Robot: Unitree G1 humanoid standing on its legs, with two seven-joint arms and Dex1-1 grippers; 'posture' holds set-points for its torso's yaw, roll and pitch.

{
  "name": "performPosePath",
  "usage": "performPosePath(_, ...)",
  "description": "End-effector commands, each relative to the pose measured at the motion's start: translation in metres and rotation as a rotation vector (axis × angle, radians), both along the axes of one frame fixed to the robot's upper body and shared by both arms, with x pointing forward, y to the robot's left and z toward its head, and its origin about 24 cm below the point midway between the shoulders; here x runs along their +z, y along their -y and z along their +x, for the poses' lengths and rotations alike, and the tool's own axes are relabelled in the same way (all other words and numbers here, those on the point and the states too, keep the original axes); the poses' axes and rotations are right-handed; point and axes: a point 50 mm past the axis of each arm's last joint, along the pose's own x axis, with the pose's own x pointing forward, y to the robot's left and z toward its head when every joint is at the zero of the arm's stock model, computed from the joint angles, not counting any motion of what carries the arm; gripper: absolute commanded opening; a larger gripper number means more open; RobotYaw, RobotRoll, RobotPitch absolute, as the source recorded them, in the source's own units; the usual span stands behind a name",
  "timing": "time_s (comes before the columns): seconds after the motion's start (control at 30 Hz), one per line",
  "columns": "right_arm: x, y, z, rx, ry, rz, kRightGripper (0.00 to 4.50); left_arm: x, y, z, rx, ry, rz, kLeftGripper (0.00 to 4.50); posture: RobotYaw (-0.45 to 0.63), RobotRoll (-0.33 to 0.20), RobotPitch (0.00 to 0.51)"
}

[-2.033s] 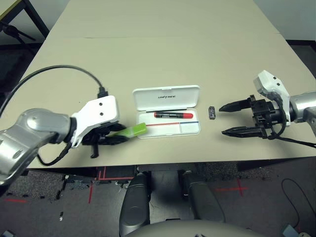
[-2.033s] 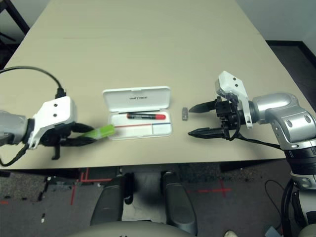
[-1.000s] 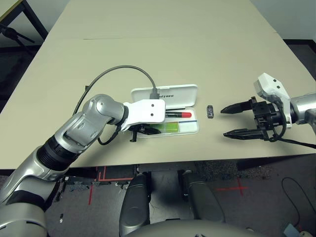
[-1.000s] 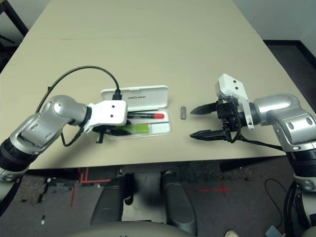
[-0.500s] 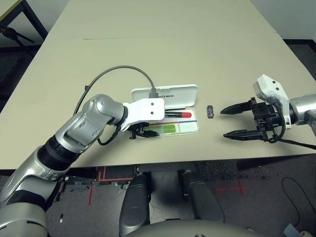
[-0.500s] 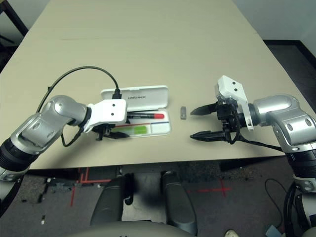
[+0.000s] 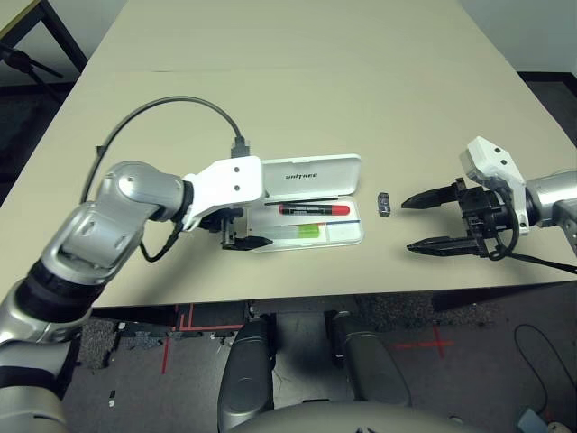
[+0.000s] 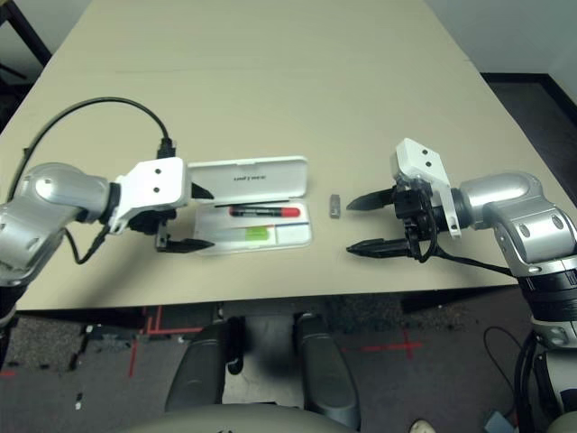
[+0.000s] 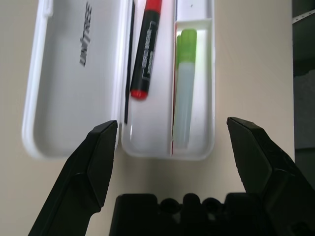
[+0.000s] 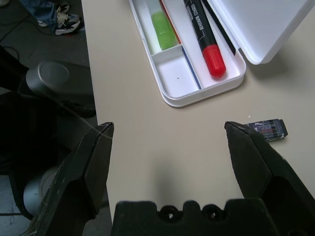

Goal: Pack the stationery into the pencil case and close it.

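Case (image 7: pixel 347 236): white, lid open, lying flat at the near middle of the table (image 7: pixel 297 99).
Marker (image 7: pixel 314 209): in the case's rear compartment.
Highlighter (image 9: pixel 185 88): in the front compartment.
Clip (image 7: pixel 385 205): on the table, just right of the case.
Left gripper (image 7: pixel 242 229): at the case's left end, fingers spread wide, empty.
Right gripper (image 7: pixel 425 222): right of the clip, fingers spread wide, empty.

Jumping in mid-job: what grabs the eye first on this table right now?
The open white pencil case at the table's centre, with the red marker and the lime-green highlighter already lying in its tray. The left gripper hangs open at the case's left end, and the right gripper is open just right of the small dark clip lying on the table.
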Motion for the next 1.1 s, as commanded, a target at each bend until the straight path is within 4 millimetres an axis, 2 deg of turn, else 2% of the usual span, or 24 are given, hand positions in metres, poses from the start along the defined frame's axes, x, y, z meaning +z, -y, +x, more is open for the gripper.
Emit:
performPosePath(0.03, -0.001, 0.002, 0.000, -0.001, -0.004, -0.012, 4.50, 0.004, -0.001, -0.008, -0.032, 0.008, -0.006, 4.48, -0.03, 0.000, 0.185)
performPosePath(0.17, 0.005, 0.006, 0.001, -0.098, 0.017, 0.016, 4.50, 0.010, -0.002, -0.016, -0.055, 0.022, -0.041, 4.48, -0.03, 0.000, 0.184)
performPosePath(0.33, 0.017, 0.011, -0.003, -0.340, 0.006, 0.073, 4.50, 0.019, -0.008, -0.022, -0.061, 0.058, -0.079, 4.48, -0.03, 0.000, 0.185)
performPosePath(0.47, 0.023, 0.006, -0.002, -0.601, -0.005, 0.067, 4.50, 0.021, -0.008, -0.024, -0.072, 0.065, -0.099, 4.48, -0.03, 0.000, 0.185)
performPosePath(0.5, 0.023, 0.004, -0.003, -0.651, -0.023, 0.059, 4.50, 0.022, -0.007, -0.024, -0.080, 0.065, -0.107, 4.48, -0.06, 0.000, 0.189)
performPosePath(0.77, 0.032, -0.014, 0.007, -1.010, -0.048, 0.016, 4.50, 0.023, -0.007, -0.020, -0.105, 0.081, -0.101, 4.48, -0.09, 0.000, 0.194)
performPosePath(1.1, 0.025, -0.035, 0.010, -1.125, -0.010, 0.086, 4.50, 0.017, -0.004, -0.017, -0.112, 0.089, -0.091, 4.48, -0.08, 0.000, 0.192)
